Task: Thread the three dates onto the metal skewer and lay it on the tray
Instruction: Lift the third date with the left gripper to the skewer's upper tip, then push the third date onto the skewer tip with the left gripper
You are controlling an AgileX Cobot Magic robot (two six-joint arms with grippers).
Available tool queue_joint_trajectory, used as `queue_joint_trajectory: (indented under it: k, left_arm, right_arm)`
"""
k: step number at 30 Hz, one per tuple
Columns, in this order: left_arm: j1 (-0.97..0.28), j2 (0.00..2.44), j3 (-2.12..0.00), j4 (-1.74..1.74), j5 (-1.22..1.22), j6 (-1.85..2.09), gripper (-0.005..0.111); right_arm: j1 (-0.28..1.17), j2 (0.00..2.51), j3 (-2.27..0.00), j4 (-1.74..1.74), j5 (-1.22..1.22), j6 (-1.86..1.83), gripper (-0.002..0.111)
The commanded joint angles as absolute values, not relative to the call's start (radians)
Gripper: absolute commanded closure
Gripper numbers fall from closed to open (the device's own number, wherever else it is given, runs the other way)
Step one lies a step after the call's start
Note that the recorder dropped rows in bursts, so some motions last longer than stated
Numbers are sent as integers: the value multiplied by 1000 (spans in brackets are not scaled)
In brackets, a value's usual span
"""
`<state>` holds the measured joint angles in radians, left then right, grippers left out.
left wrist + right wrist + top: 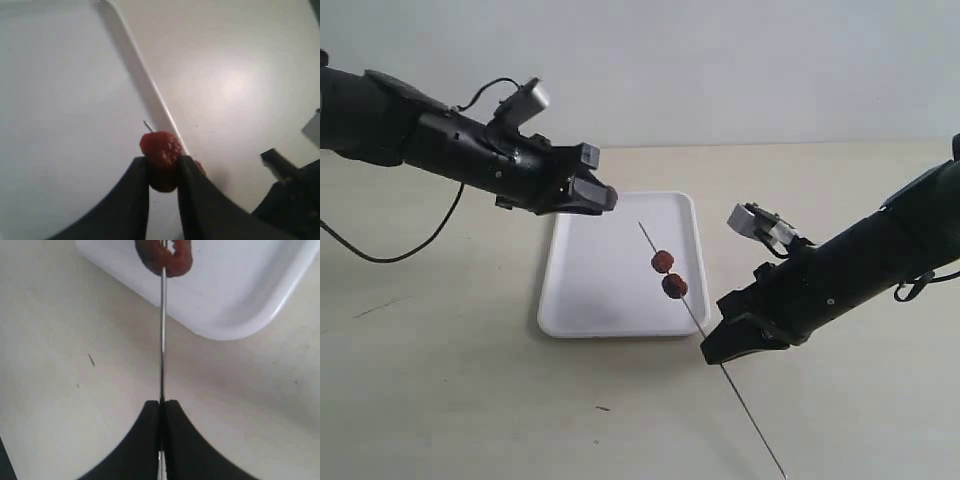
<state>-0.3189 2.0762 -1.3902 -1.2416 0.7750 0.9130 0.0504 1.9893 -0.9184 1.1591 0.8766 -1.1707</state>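
Observation:
My left gripper [603,196] hovers over the far left part of the white tray [595,285], shut on one reddish-brown date [160,147]. The exterior view hides that date behind the fingers. The bare tip of the metal skewer [148,125] shows just beyond it. My right gripper [718,345] is shut on the skewer [695,315], which slants up over the tray's right side. Two dates sit on it, the upper date [662,261] and the lower date [674,286]. In the right wrist view the skewer [161,340] runs from the closed fingers to a threaded date [167,257] above the tray [235,285].
The skewer's long tail [760,435] reaches down toward the table's front edge. A black cable [410,250] loops on the table beneath the left arm. A small dark speck [603,407] lies on the beige tabletop. The right arm [295,200] shows beyond the tray rim [150,85].

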Motion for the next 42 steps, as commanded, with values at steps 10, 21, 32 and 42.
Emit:
queue_joint_trajectory:
  k: [10,21,32,42]
  left_arm:
    - [-209,2070,-1387,-1376,969,976,87]
    - [-209,2071,-1387,-1369,1018,976,87]
    - [-209,2071,-1387,-1365,1018,976,87]
    - [-209,2071,-1387,-1356,1020,976,87]
  right_arm:
    - [46,1988,-914,1259,1044,-1354,108]
    - [46,1988,-914,1282,1067,-1394,108]
    - [46,1988,-914,1294,1070,-1411,108]
    - [46,1988,-914,1300,1070,-1413,108]
